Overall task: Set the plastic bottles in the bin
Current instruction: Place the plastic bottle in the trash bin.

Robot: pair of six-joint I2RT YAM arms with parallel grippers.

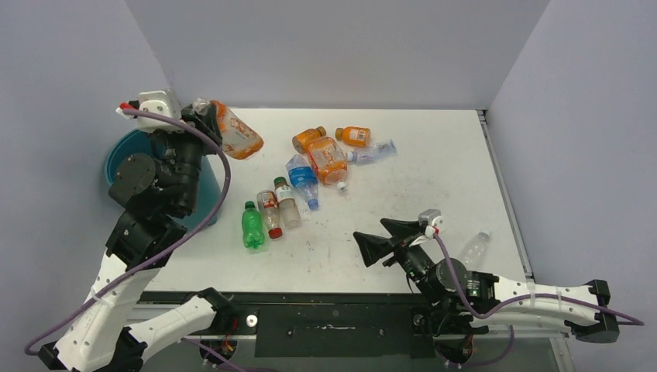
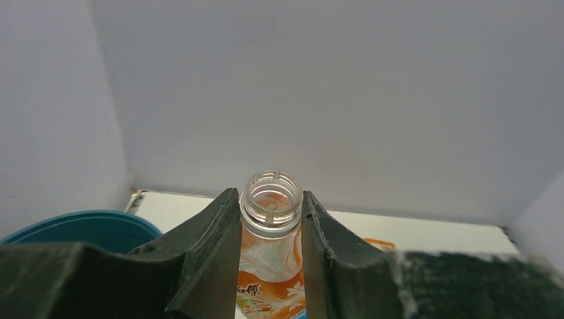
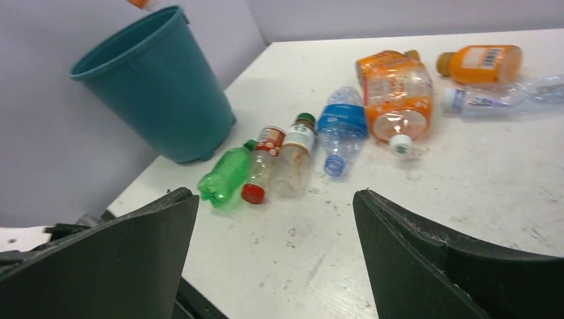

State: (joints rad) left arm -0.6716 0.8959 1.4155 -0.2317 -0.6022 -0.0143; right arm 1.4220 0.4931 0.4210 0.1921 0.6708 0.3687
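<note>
Top view: the left gripper (image 1: pixel 208 115) is shown high at the table's far left, clamped on an orange-labelled bottle (image 1: pixel 236 133). The bottle hangs tilted in the air just beside the bin (image 1: pixel 124 151), which is largely hidden under the arm. Whether the bottle is over the opening cannot be told. The other bottles lie scattered on the table (image 1: pixel 434 201), with a green bottle (image 1: pixel 252 225) nearest the bin and a clear bottle (image 1: pixel 474 249) alone near the right gripper (image 1: pixel 376 239).

Left wrist view: the fingers are seen pressed against both sides of the bottle's neck (image 2: pixel 271 203), just under the threaded mouth. No cap is fitted. The bin's rim is seen low at the left.

Right wrist view: the jaws are spread wide with nothing between them — bare table lies below. Beyond them stands the bin, upright at the table's left edge, with the green bottle lying close to its base in a short row of others.

Judged from these views, the bottles are likely light, thin-walled and slick, and easily dented at the belly. The stiff neck ring, or a capped end, is the surest place to be gripped.
</note>
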